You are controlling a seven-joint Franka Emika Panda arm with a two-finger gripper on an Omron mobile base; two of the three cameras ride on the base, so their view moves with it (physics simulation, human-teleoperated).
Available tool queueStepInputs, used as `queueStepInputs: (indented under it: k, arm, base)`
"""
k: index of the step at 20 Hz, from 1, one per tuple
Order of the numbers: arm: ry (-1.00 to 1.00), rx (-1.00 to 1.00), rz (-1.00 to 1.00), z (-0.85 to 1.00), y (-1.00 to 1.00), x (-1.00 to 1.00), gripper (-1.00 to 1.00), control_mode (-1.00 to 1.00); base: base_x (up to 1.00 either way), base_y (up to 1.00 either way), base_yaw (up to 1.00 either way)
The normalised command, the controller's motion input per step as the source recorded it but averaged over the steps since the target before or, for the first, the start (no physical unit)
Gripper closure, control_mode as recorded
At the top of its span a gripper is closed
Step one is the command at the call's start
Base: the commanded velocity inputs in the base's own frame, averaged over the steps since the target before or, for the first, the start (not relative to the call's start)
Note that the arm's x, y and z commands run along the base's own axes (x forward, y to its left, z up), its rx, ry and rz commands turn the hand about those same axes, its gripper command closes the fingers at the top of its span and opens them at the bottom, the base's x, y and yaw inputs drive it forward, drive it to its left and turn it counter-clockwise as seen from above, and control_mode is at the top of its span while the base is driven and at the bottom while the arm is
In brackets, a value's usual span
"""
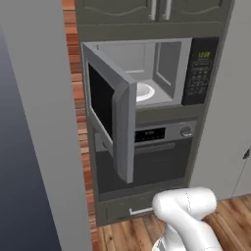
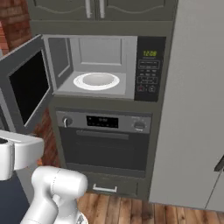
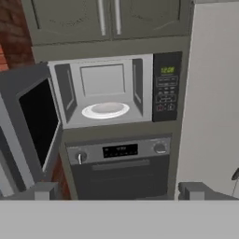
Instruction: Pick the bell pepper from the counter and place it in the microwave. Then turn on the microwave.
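Nearest the hand camera, the two dark fingers (image 3: pixel 46 191) of the gripper (image 3: pixel 119 192) stood far apart, wide, with nothing between them. Beyond them the microwave (image 3: pixel 116 88) sat built into a tall grey cabinet, its door (image 3: pixel 32 121) swung fully out to the left with the dark glass window facing sideways. Inside, the white round plate (image 3: pixel 105 110) lay bare in the middle of the cavity floor. Green digits glowed at the top of the black keypad (image 3: pixel 166 86), reading roughly 12:00, though too blurred to be sure; the button labels below could not be read. Under the microwave was an oven (image 2: pixel 105 144) with a knob at each end of its panel and a dark display whose text was illegible. From the left base camera, the open door's edge (image 1: pixel 128 132) jutted toward the robot, covering part of the cavity opening. Wooden floor (image 2: pixel 131 210) spread before the cabinet.
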Motion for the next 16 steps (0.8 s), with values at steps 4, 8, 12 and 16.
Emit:
queueStepInputs:
  k: [4, 8, 12, 16]
  arm:
    - [0.00, 0.00, 0.00, 0.00, 0.00, 0.00, -1.00, 1.00]
    - [0.00, 0.00, 0.00, 0.00, 0.00, 0.00, -1.00, 1.00]
    - [0.00, 0.00, 0.00, 0.00, 0.00, 0.00, -1.00, 1.00]
    - [0.00, 0.00, 0.00, 0.00, 0.00, 0.00, -1.00, 1.00]
  base:
    - [-0.57, -0.15, -0.23]
    - [-0.17, -0.05, -0.39]
    - [0.00, 0.00, -0.41]
    - [0.00, -0.01, -0.45]
